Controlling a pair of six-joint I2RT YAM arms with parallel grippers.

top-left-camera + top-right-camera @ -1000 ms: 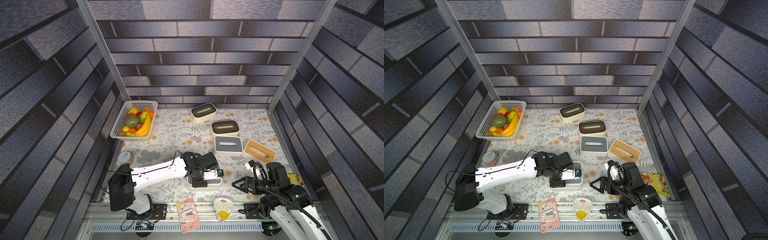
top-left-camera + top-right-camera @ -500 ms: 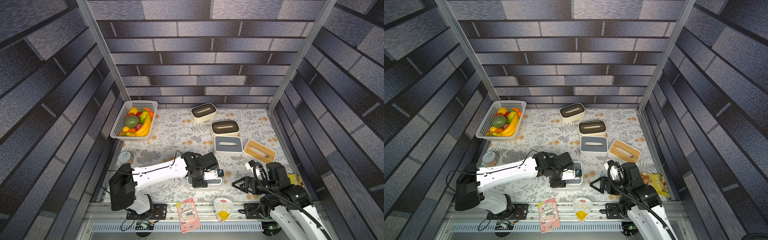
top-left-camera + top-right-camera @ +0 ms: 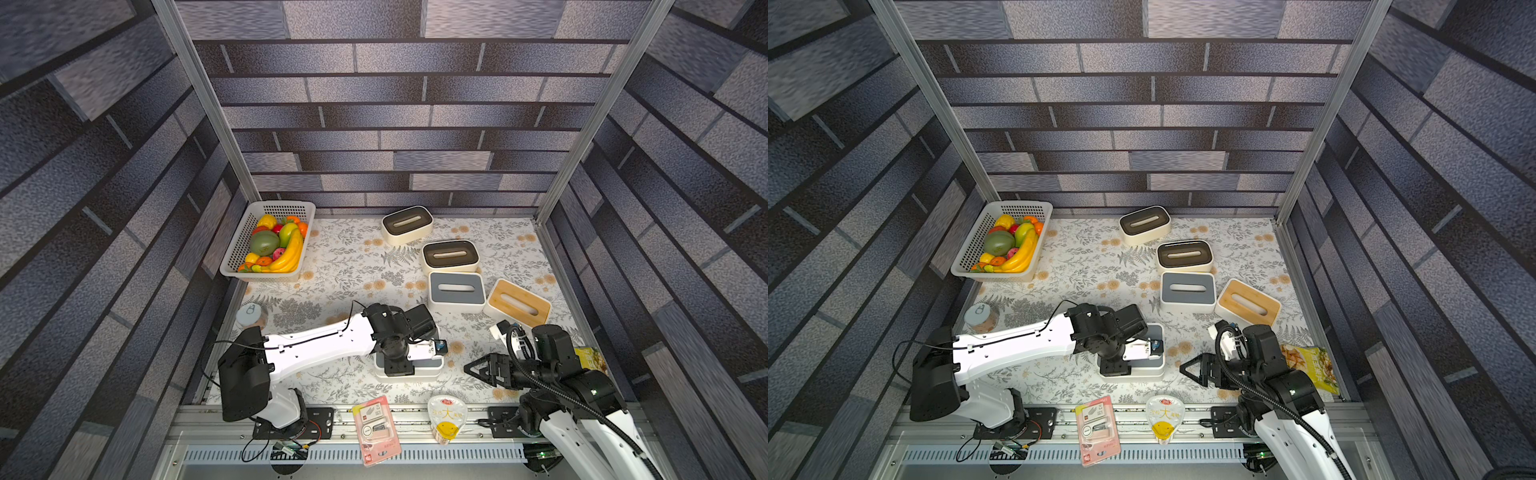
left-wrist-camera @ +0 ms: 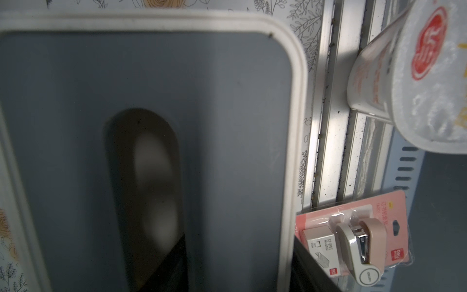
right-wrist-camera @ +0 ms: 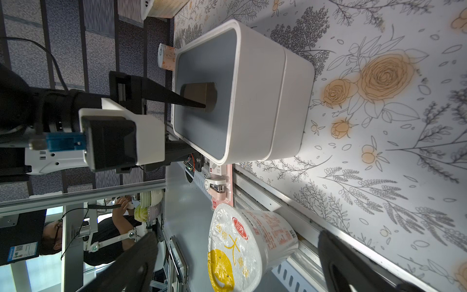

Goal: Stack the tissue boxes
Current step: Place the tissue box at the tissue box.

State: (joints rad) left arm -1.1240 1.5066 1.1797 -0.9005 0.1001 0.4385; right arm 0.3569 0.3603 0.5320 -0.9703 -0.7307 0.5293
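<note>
Since the left pincer [image 5: 199, 127] stands over the stack [image 3: 428, 372] with one finger [image 5: 174, 98] down in the slot [image 5: 202, 94] of the grey lid [image 5: 202, 63] and the other finger [image 4: 313, 273] outside the long wall, the step in hand is, I judge, to let go of the upper box and leave it cleanly. I cannot tell whether the fingers press the wall between them or are loose. The upper box [image 5: 255, 96] sits on a lower box [image 5: 295, 108] of the same white shape. This stack stands near the front edge of the bench [image 3: 345, 266], about at its middle.

To do this well, the pincer should first spread until both fingers are free of the wall, and only then rise straight up. If it rises while the inner finger touches the slot edge, the lid or the whole upper box can come up with it or slide out of line. It should make no sideways move until the fingertip is above the lid.

The right pincer [image 3: 484, 370] is spread wide and holds nothing, near the front edge between the stack and the front right corner. It is well placed to go for the grey-lidded box [image 3: 456, 291] or the wood-lidded box [image 3: 517, 302] by the right edge. The two brown-lidded boxes [image 3: 407, 223] [image 3: 450, 255] stand toward the back edge.
</note>
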